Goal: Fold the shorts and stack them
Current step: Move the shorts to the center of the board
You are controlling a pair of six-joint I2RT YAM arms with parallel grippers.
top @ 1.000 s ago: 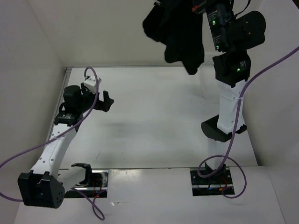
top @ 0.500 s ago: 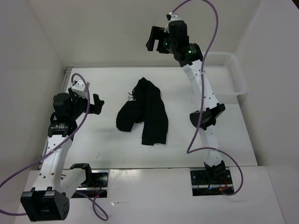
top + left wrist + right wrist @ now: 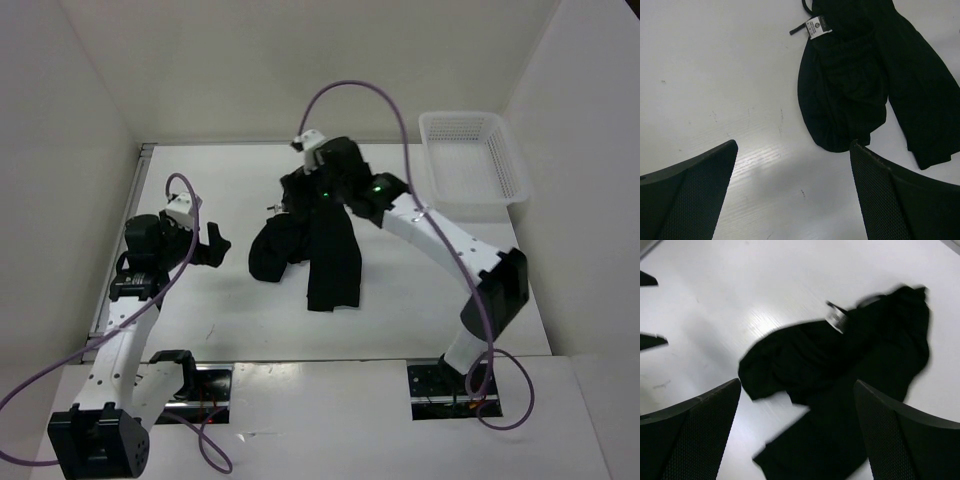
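Right gripper (image 3: pixel 797 385): jaws spread wide, nothing between them. It hangs above the shorts (image 3: pixel 320 255), over their 12 o'clock end in the top view. It does not touch the cloth, though black gripper and black fabric merge there in the top view. The wrist view is blurred.

Left gripper (image 3: pixel 215 245): jaws spread wide, empty, clear of the table (image 3: pixel 400 290). It sits at 9 o'clock from the shorts, apart from them, fingers pointing toward 3 o'clock.

Shorts: in a rumpled heap near the table centre, not folded flat. One long leg runs toward 6 o'clock. A rounder, bunched lobe lies at its 9 o'clock side, touching it. A white tag (image 3: pixel 818 27) shows at the 12 o'clock end of the bunched part.

Basket (image 3: pixel 432 160): white mesh, in the table's far right corner, at about 2 o'clock from the shorts and well apart from them.
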